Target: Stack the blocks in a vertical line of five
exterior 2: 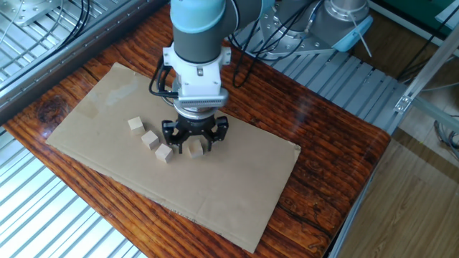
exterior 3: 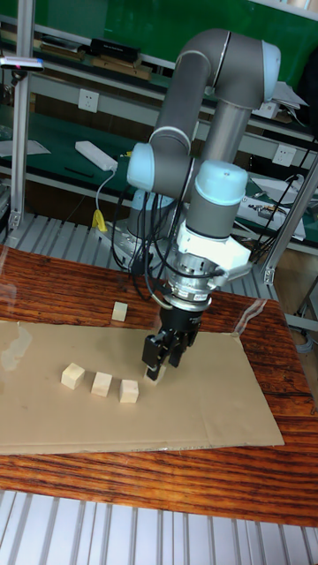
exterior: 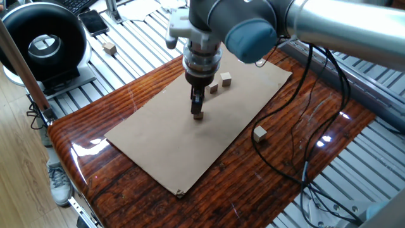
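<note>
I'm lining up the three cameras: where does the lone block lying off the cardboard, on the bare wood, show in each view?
One fixed view: the lone block lies right of centre, beside the cardboard sheet.
The other fixed view: not visible; the arm probably hides it.
Tall fixed view: the block lies left of centre, beyond the cardboard's far edge.
Shared landmark: the gripper.

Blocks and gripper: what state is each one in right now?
Gripper: open, astride the fourth block.
Fourth block: on the cardboard, between the fingers, unstacked.
Row of three blocks: single, unstacked, on the cardboard.
Fifth block: on bare table, off the cardboard.
Cardboard: lying flat.
</note>
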Robot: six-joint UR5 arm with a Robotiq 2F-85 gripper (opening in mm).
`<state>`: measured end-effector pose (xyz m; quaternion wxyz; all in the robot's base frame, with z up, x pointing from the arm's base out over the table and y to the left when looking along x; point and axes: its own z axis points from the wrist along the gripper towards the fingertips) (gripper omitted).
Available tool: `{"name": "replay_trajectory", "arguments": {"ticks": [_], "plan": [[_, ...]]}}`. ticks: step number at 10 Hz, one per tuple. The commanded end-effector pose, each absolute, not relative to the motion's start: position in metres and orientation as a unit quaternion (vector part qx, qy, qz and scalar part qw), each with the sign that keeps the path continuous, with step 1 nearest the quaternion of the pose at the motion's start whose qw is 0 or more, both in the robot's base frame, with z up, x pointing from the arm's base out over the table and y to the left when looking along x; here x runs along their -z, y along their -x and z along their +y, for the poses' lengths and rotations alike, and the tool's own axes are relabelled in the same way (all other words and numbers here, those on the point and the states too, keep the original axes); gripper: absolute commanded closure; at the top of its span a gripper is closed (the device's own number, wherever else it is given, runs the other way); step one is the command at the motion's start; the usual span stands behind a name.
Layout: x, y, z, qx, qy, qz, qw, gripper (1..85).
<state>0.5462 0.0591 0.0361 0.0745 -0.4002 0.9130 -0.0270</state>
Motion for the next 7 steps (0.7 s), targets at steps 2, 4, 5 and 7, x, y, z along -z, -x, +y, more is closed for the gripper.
{"name": "replay_trajectory", "arguments": {"ticks": [2, 4, 5, 7], "plan": [[-0.023, -0.553, 0.059, 0.029, 0.406, 0.909, 0.091, 24.7], [-0.017, -0.545, 0.057, 0.022, 0.411, 0.908, 0.080, 25.7], [-0.014, -0.542, 0.056, 0.019, 0.415, 0.907, 0.076, 26.3], [-0.011, -0.534, 0.056, 0.006, 0.416, 0.907, 0.072, 30.3]]}}
